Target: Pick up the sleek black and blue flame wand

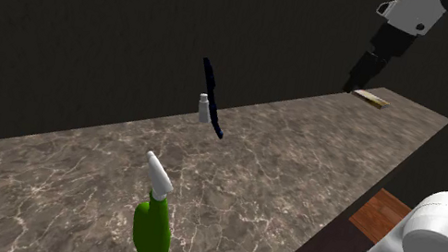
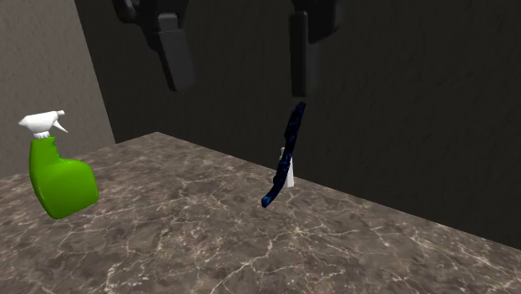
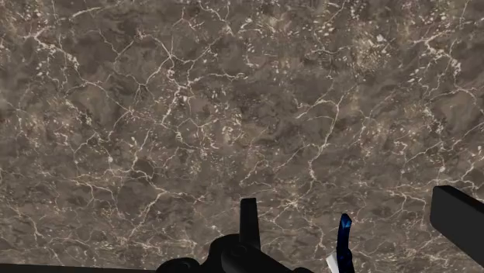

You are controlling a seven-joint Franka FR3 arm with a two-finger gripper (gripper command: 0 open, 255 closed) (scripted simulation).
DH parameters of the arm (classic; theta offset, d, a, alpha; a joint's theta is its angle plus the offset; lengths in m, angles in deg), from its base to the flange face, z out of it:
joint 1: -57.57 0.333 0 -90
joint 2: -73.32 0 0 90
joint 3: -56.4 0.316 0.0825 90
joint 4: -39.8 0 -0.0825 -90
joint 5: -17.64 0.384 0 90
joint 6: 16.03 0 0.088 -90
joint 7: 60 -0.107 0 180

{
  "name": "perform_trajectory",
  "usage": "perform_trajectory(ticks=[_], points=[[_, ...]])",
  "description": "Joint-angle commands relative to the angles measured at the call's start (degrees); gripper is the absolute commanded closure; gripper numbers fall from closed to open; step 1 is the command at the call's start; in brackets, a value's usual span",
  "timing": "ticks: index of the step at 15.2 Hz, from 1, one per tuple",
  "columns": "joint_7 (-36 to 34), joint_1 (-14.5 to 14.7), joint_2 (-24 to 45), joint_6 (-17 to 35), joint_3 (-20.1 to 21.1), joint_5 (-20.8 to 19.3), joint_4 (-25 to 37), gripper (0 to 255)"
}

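Shoulder view: the white arm [image 1: 419, 13] enters at the upper right, and its gripper [image 1: 352, 82] hangs above the far end of the marble counter [image 1: 300, 161].
Gripper state: in the second exterior view the two black fingers [image 2: 177, 58] stand wide apart with nothing between them (spread, clasping nothing).
Flame wand [image 1: 213, 98]: black and dark blue, slim and slightly curved. It stands tilted with its lower end on the counter, close to the counter's back edge.
Wand to gripper: well apart, with the wand toward the shoulder view's left of the gripper.
Wrist view: the wand's blue tip rises near one finger without touching it, over the veined marble.
White bottle [image 1: 203, 108]: small and upright, just beside the wand's middle (contact cannot be told).
Spray bottle [image 1: 153, 230]: green body with a white trigger head. It is on the counter toward the shoulder view's lower left, well apart from the wand.
Tan flat item [image 1: 372, 99]: lies on the counter's far end, just beside the gripper's tip as seen in the shoulder view.
Wooden floor [image 1: 380, 217]: shows beside the counter, at the arm's base.
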Motion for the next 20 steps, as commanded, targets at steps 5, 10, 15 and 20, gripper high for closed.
perform_trajectory(ticks=[5, 10, 15, 20], points=[[-4.54, 0.20, 2.97, 8.61, 3.07, 0.89, -3.58, 0], [-10.35, 0.19, 8.82, 19.28, 6.97, 1.13, -5.88, 0], [-16.66, -0.53, 16.72, 29.29, 11.03, -0.08, -5.66, 0], [-24.06, -2.13, 26.14, 37.90, 15.24, -3.60, -2.87, 0]])
